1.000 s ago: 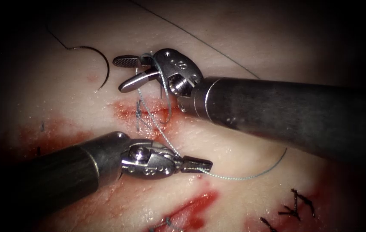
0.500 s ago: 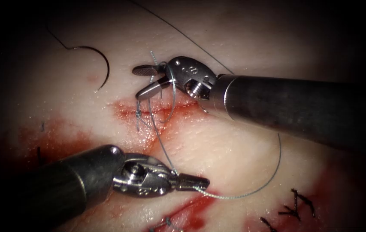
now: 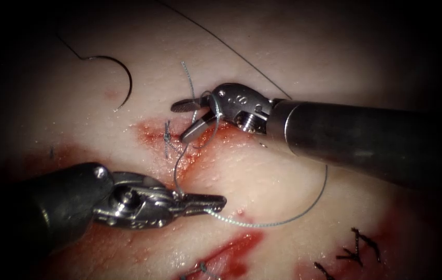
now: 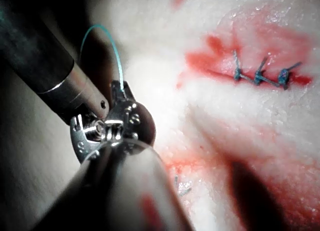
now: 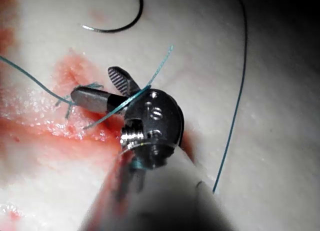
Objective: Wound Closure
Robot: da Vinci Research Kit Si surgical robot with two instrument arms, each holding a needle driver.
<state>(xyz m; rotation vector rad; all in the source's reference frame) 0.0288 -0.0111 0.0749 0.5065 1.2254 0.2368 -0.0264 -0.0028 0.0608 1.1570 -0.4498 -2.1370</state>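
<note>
Gripping thread (image 3: pixel 262 224): left tool (image 3: pixel 215 199).

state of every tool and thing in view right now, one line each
left arm's tool: jaws shut on the thread
right arm's tool: jaws open, thread looped around them, holding nothing
needle: lying free on the tissue, left of the cut, not in the tissue
thread: runs from the left tool in a slack curve
tissue: cut partly stitched, knot in place
red fluid: smeared along the cut
</note>
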